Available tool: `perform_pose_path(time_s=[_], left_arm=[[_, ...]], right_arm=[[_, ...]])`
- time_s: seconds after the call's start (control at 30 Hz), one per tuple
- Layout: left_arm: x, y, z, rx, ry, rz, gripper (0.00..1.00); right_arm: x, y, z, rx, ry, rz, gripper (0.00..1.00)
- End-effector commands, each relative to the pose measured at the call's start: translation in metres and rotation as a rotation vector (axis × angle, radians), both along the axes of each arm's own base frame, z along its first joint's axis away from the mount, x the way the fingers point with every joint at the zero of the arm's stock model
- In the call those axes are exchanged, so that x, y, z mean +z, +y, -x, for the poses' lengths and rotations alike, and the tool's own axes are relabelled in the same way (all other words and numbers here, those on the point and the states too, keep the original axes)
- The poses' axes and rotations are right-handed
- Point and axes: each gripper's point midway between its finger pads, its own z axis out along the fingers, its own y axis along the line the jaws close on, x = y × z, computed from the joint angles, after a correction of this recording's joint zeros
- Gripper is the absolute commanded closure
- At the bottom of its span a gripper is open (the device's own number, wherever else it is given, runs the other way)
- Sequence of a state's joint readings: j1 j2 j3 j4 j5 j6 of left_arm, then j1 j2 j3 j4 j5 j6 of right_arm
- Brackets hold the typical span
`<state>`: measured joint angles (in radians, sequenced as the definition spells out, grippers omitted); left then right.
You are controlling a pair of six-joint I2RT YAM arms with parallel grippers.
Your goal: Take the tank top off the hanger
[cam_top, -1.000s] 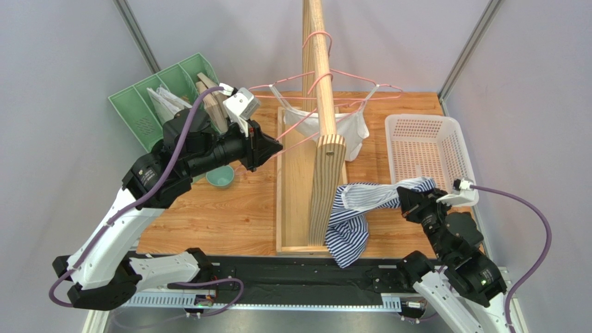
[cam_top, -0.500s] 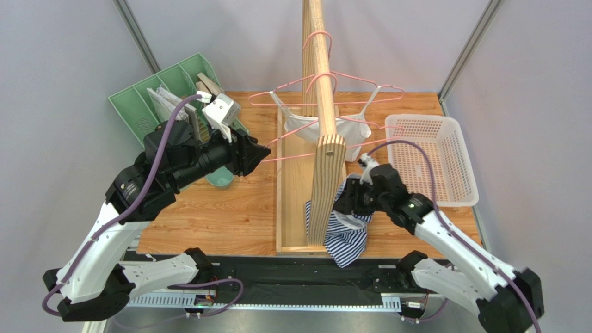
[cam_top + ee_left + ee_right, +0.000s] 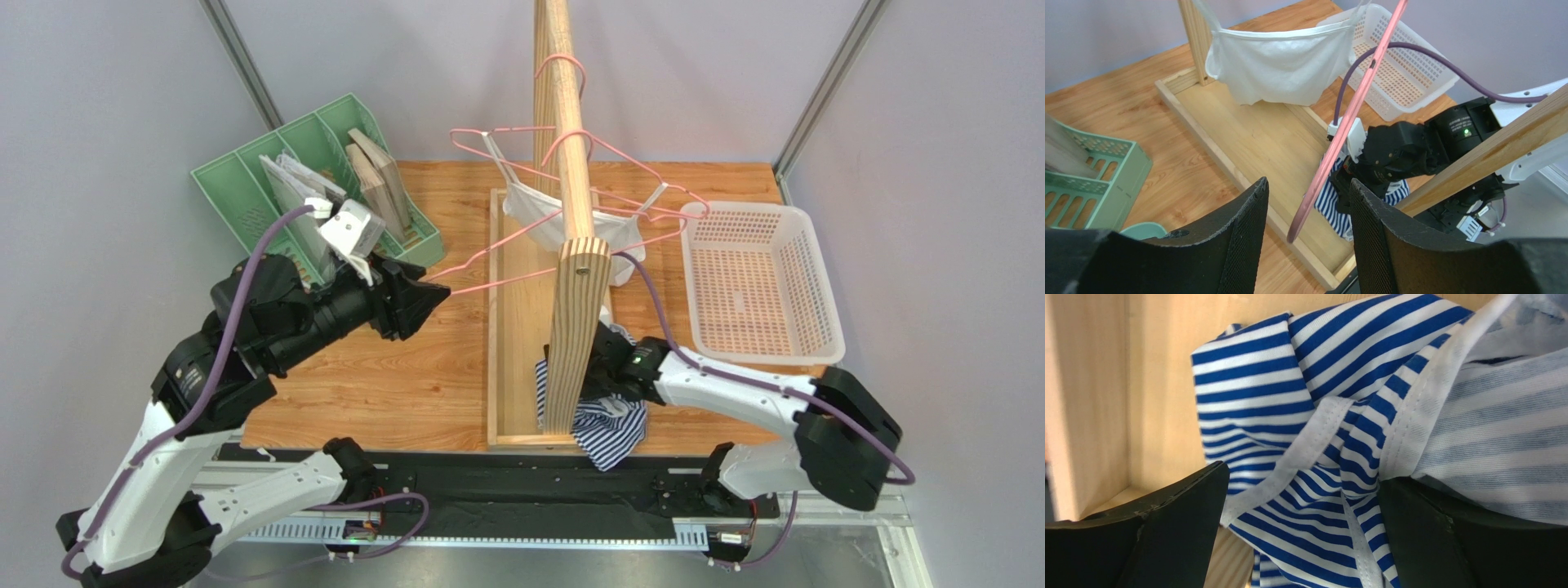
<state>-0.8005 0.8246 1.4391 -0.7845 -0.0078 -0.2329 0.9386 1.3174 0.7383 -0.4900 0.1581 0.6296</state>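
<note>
Left hand is open, a finger on either side of the low end of the pink hanger, with no pinch that I can see. It can back out along the hanger's own line so the wire doesn't swing into the white garment hung on the rail. It has open bench behind it, short of the green organiser.

Centre now: the striped tank top is off the hanger, heaped at the foot of the rack's post and drooping over the tray's near lip. From there it could slide towards the bench edge.

Right hand hangs right over that heap, spread wide and gripping nothing. Best to lift it straight up so no finger snags a fold. The post crowds its left, and there's freer room right, towards the basket.
</note>
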Motion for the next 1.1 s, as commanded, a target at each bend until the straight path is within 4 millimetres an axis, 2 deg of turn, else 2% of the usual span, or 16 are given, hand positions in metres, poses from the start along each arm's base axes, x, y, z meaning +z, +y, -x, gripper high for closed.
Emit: perform_pose_path(time_s=[0.0,0.07,0.13,0.33,0.5,0.7,0.83,0.9,1.0,1.03,1.07], left_arm=[[-0.005,0.020,0.001,0.068,-0.019,-0.009,0.42],[-0.008,0.024,0.004,0.074,-0.017,-0.009,0.42],[-0.007,0.030,0.008,0.081,-0.027,0.005,0.42],[-0.008,0.041,0.020,0.082,-0.032,0.018,0.42],[-0.009,0.049,0.024,0.095,-0.038,0.022,0.42],[-0.010,0.049,0.027,0.090,-0.028,0.031,0.42],[-0.012,0.047,0.028,0.080,-0.021,0.032,0.42],[-0.012,0.046,0.028,0.078,-0.016,0.034,0.42],[-0.012,0.047,0.028,0.081,-0.017,0.038,0.42],[-0.013,0.046,0.027,0.081,-0.011,0.036,0.42],[-0.013,0.046,0.027,0.082,-0.009,0.036,0.42]], right_arm=[[-0.021,-0.010,-0.024,-0.091,-0.132,0.220,0.02],[-0.035,-0.014,-0.025,-0.106,-0.124,0.312,0.01],[-0.040,-0.014,-0.024,-0.115,-0.145,0.359,0.01],[-0.061,-0.003,-0.012,-0.083,-0.136,0.353,0.04],[-0.062,0.001,-0.009,-0.084,-0.150,0.283,0.08],[-0.049,-0.002,-0.014,-0.107,-0.194,0.227,0.20],[-0.038,-0.007,-0.020,-0.137,-0.228,0.208,0.54],[-0.024,-0.006,-0.026,-0.151,-0.254,0.172,0.73],[0.000,-0.004,-0.033,-0.148,-0.299,0.107,0.95],[0.008,-0.003,-0.036,-0.146,-0.316,0.089,0.99],[0.025,-0.001,-0.039,-0.146,-0.347,0.042,1.00]])
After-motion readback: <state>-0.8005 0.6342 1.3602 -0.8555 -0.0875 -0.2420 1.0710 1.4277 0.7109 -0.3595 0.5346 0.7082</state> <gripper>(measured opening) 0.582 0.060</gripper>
